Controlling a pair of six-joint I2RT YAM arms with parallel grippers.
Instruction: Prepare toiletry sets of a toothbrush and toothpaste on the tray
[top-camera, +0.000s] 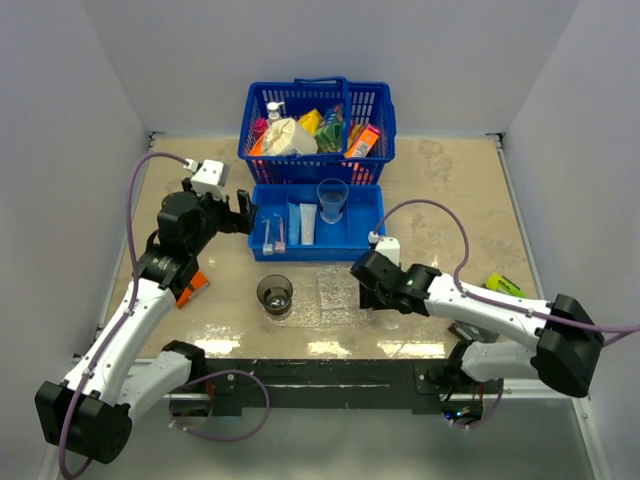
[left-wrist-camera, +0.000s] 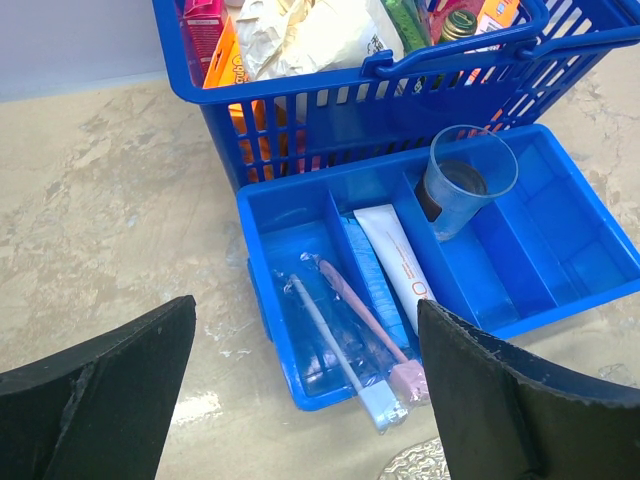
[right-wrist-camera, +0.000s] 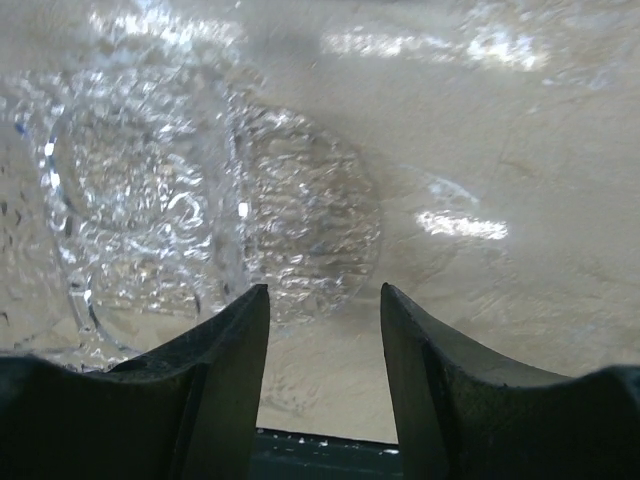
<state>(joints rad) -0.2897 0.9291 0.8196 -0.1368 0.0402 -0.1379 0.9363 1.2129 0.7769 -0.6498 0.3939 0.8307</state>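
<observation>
Blue divided bin (top-camera: 355, 235) stands in front of the blue basket (top-camera: 318, 130). The clear tray (top-camera: 335, 292) lies nearer the arm bases and carries one smoky cup (top-camera: 274, 293) on its left part. No brush or tube is seen on the tray; judged not yet stocked.

Left gripper (left-wrist-camera: 307, 325): fingers spread wide, holding nothing, poised just beside the bin's left end. Right gripper (right-wrist-camera: 325, 300): fingers part-way apart and low at the tray's right edge. Nothing is seen pinched between them.

Toothpaste (left-wrist-camera: 395, 265): a white tube flat in the bin, with a pale blue tube touching its left side. A blue-tinted cup (left-wrist-camera: 465, 180) stands in the compartment to the right.

Toothbrush (left-wrist-camera: 365, 315): two wrapped sticks lie side by side at the bin's left end. In the left wrist view they sit ahead of the fingers, inside the span of the open gap. Their long axis runs from the bin's far side towards its near wall, slanted to the right. The head ends rest at or over the near wall.

Finding: the left arm is clearly the nearer to the brushes; the right arm is well apart from them, at the tray. The fingers' closing line looks roughly crosswise to the sticks, so little wrist turn should be needed.
</observation>
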